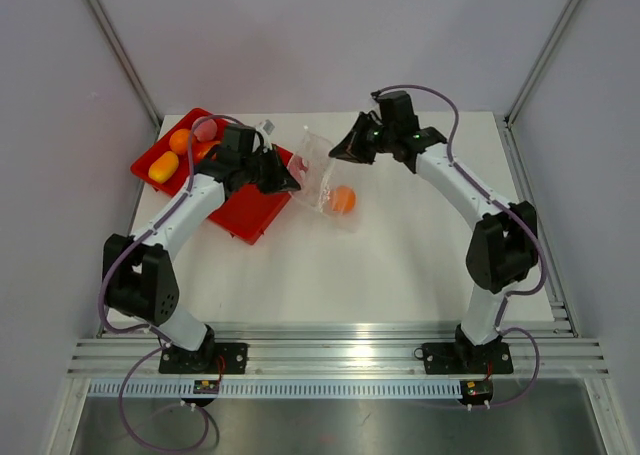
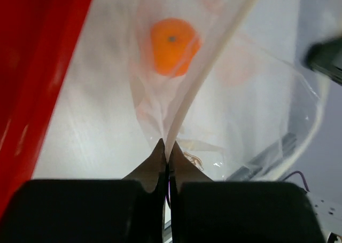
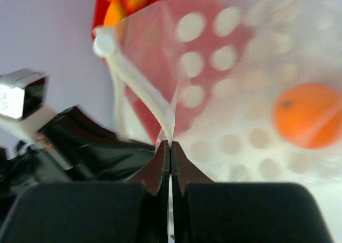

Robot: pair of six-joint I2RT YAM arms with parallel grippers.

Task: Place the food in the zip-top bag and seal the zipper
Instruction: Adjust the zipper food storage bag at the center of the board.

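Right of the red tray (image 1: pixel 248 213), left end effector (image 1: pixel 292 181) and right end effector (image 1: pixel 337 152) both pinch the mouth of the zip-top bag (image 1: pixel 316 172).

A lab: aluminium-framed enclosure (image 1: pixel 118 50) around white table (image 1: pixel 400 265).

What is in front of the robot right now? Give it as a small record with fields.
Bag: transparent zip-top bag, held between both arms
Inside bag: one orange fruit
Left gripper: shut on the bag's edge
Right gripper: shut on the bag's edge
Red tray: holds the other fruits
Zipper: cannot tell if sealed
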